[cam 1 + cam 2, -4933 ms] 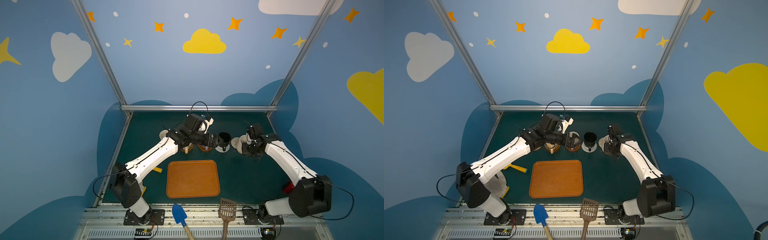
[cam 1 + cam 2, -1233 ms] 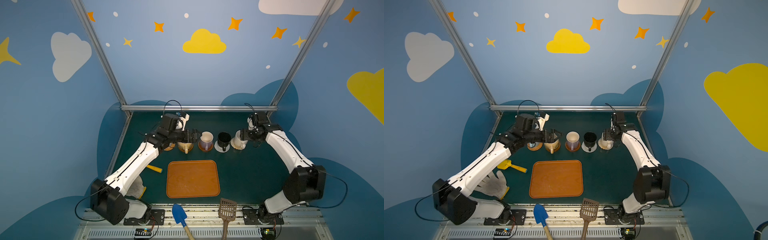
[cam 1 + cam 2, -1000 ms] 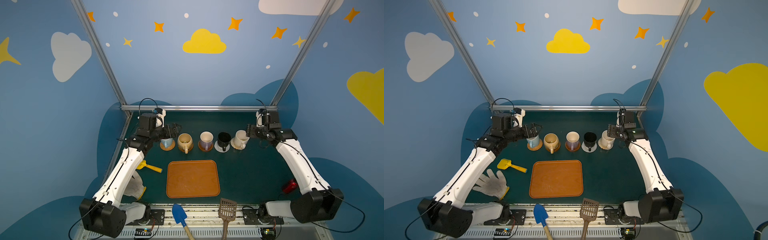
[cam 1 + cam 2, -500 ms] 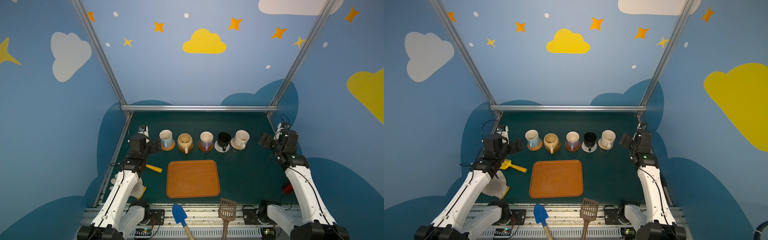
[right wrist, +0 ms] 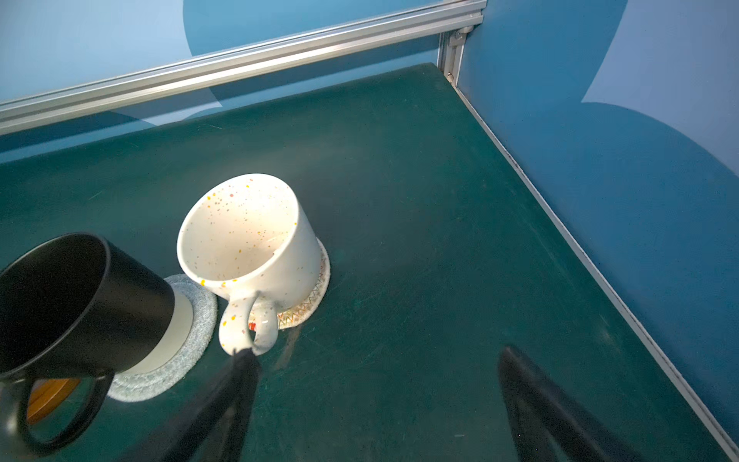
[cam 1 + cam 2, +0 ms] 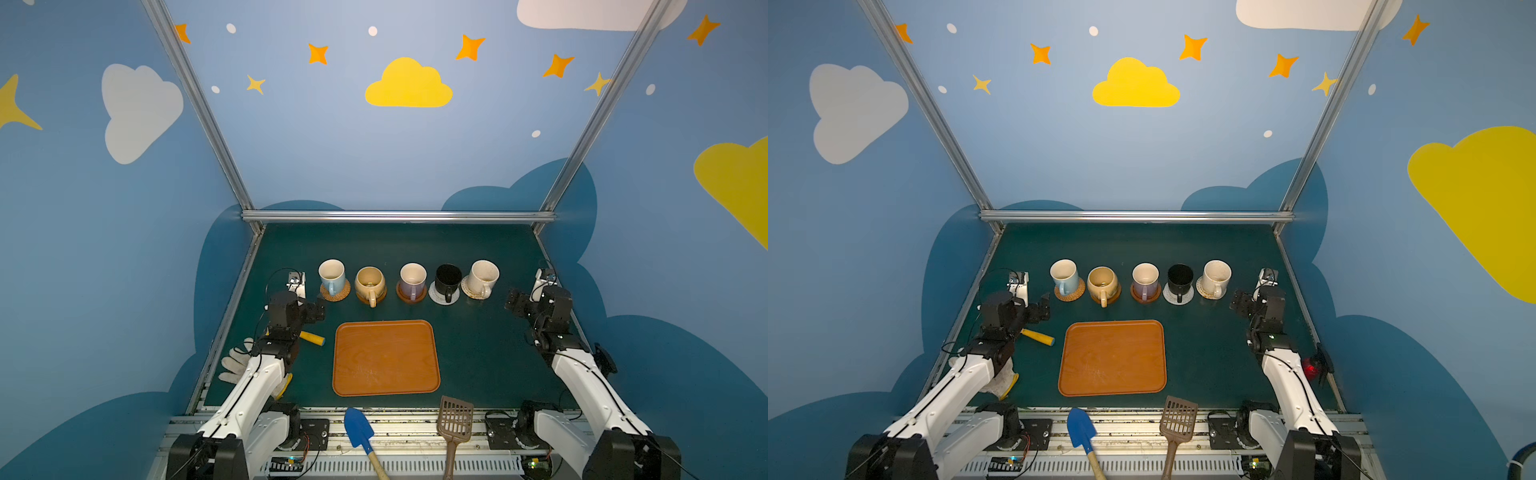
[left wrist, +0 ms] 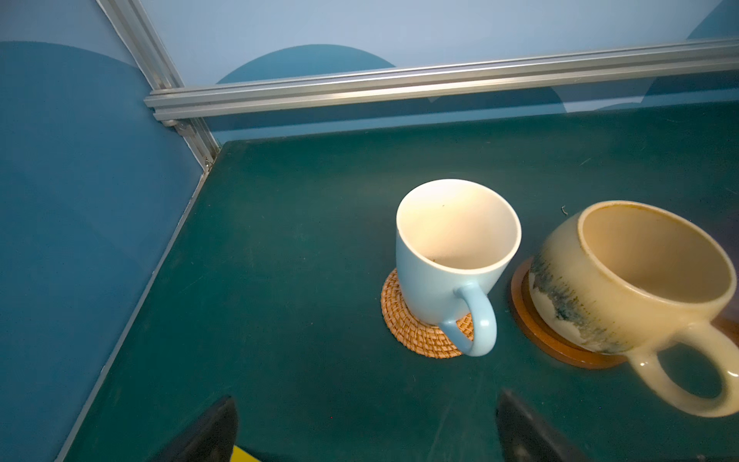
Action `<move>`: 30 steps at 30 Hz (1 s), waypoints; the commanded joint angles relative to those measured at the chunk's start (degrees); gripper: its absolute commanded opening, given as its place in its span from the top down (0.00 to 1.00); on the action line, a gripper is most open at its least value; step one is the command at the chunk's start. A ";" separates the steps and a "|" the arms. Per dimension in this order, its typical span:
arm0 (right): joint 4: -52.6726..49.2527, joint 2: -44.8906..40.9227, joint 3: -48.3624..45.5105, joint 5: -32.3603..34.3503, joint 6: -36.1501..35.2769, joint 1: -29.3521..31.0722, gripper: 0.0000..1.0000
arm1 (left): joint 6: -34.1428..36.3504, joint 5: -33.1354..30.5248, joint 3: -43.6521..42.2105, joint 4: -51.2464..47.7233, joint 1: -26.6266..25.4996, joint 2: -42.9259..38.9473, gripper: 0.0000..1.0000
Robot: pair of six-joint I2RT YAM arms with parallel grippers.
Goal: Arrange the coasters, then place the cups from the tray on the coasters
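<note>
Five cups stand in a row, each on a coaster: light blue cup (image 6: 331,276) on the orange woven coaster (image 6: 336,293), tan cup (image 6: 370,282), lavender cup (image 6: 412,279), black cup (image 6: 447,279) on a grey coaster (image 5: 188,332), speckled cup (image 6: 483,276) on a beige coaster (image 5: 316,292). The orange-brown tray (image 6: 385,357) lies bare in front of them. My left gripper (image 6: 316,309) hangs open, left of and nearer than the blue cup (image 7: 452,256). My right gripper (image 6: 513,304) is open, right of the speckled cup (image 5: 248,244). Both hold nothing.
A yellow-handled tool (image 6: 312,337) and a white glove (image 6: 235,365) lie by the left arm. A blue shovel (image 6: 359,432) and a brown slotted scoop (image 6: 455,419) rest on the front rail. A red object (image 6: 1309,368) sits near the right wall. Metal rails edge the mat.
Both arms have drawn back from the cup row toward the front corners. The left gripper left its place above the lavender cup, the right one left the speckled cup, and both cups stay on their coasters.
</note>
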 commanded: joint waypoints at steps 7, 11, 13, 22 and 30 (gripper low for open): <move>18.95 1.47 -9.83 3.41 -2.84 2.80 0.07 | 2.03 2.27 -6.99 20.15 0.62 7.21 0.00; 24.71 3.74 -12.01 3.08 -5.47 4.09 0.08 | 1.76 6.30 -7.69 27.89 1.13 13.22 0.00; 27.63 4.13 -13.42 3.11 -6.14 4.40 0.08 | 1.52 6.43 -7.82 30.55 1.25 15.81 0.00; 36.00 11.55 -13.49 2.08 -7.07 4.42 0.07 | 1.81 9.72 -8.94 39.88 2.45 22.37 0.00; 37.38 17.89 -9.89 0.20 -8.81 4.13 0.07 | 0.19 11.94 -8.89 48.91 4.43 31.46 0.00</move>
